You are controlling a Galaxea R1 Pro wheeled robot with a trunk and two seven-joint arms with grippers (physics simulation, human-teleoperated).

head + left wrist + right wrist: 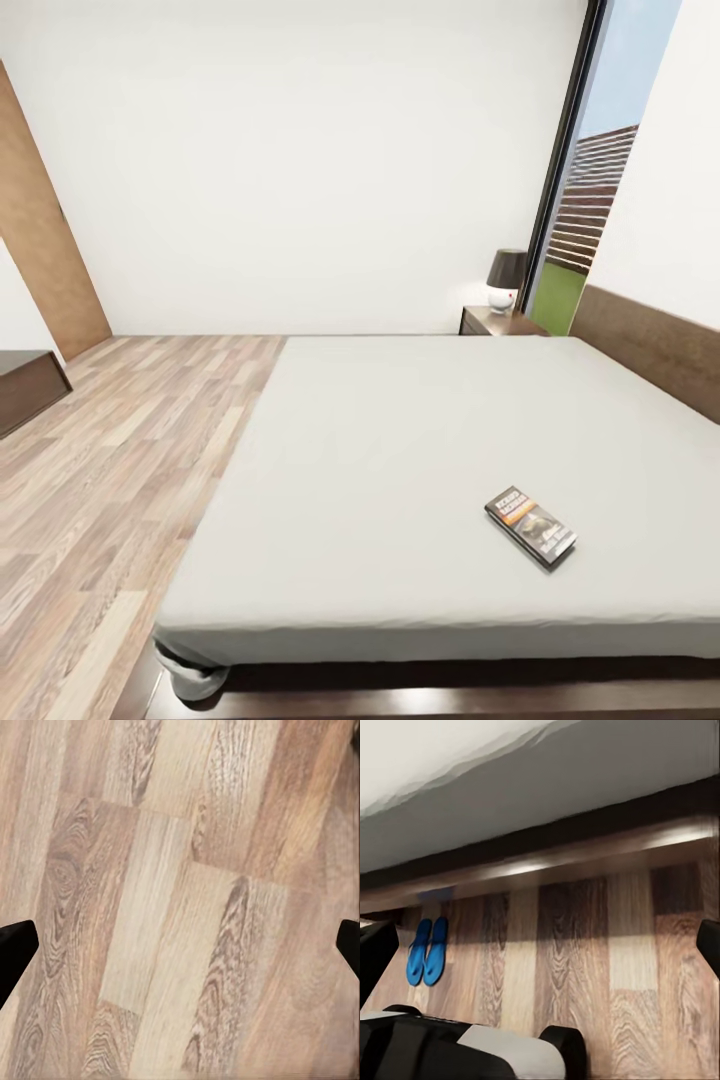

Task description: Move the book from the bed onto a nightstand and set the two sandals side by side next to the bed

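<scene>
1. A bedroom with white walls and a wood-plank floor [110,450] is seen from the head; a tall window [590,180] stands at the far right corner.
2. The bed [400,440] takes up most of that view, with a flat grey mattress, a dark frame and a brown headboard [655,350] along its right side.
3. The nightstand [495,322] is set at the bed's far corner, with a dark-shaded lamp [506,278] on it.
4. The book [530,527] lies flat on the mattress, toward the near right.
5. The sandals [427,951] are seen from the right wrist, side by side on the floor beside the bed frame, well apart from the right hand [540,945].
6. The left hand [180,945] is held over bare floor.
7. Both hands are spread apart, with nothing between the fingers.
</scene>
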